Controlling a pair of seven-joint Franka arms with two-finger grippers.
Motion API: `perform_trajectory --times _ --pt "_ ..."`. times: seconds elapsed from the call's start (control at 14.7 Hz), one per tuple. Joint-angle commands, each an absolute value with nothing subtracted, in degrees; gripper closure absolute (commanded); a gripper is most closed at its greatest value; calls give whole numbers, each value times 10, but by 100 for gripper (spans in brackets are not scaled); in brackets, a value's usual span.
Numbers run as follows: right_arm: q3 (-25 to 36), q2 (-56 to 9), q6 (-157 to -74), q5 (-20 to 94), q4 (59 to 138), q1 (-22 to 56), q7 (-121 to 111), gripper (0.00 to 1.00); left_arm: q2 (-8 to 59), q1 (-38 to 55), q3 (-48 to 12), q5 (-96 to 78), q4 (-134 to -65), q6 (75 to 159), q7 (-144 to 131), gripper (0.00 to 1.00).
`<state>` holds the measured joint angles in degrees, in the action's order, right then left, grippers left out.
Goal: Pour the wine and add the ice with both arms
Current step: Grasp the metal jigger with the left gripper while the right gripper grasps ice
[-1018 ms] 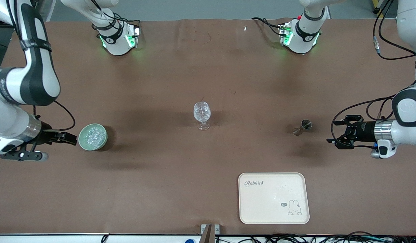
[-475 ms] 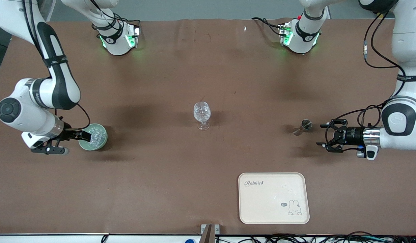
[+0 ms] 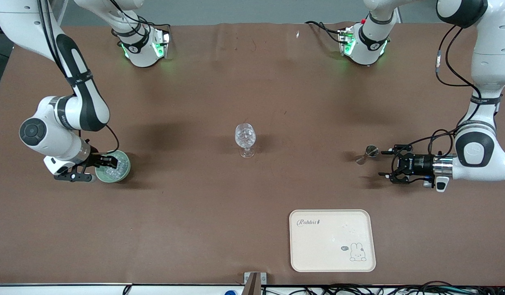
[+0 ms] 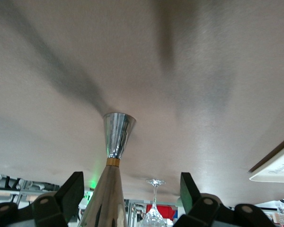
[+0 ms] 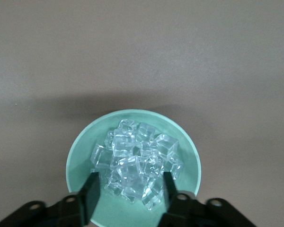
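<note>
The right gripper (image 3: 109,161), fingers apart, is above the ice (image 5: 135,163) in the bowl (image 3: 124,169) at the frame's left; the left gripper (image 3: 386,163), open, is beside the jigger (image 3: 367,154) at the frame's right.

So on my bench, the brown smooth table cover (image 3: 195,229) runs to every edge. A cream rectangular plastic tray with rounded corners and a little rabbit print (image 3: 318,246) lies flat near the front edge, somewhat toward my left arm's end. A small grey metal bracket (image 3: 254,280) sits at the middle of that same edge, and black cables (image 3: 358,289) are tangled just past it.
</note>
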<state>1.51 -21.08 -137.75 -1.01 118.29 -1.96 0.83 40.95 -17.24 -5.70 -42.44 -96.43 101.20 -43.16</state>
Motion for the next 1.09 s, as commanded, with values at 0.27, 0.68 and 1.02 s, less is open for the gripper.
perform_trajectory --times 0.27,0.68,1.02 --pt "11 -231 -1412 -13 1192 -23 6 48 408 -177 -63 -453 -1000 1009 -389 12" --pt "11 -230 -1404 -13 1193 -20 10 86 420 -181 -64 -478 -1012 1006 -356 13" --pt "10 -199 -1343 -13 1162 -20 13 96 423 -180 -66 -480 -1013 985 -356 19"
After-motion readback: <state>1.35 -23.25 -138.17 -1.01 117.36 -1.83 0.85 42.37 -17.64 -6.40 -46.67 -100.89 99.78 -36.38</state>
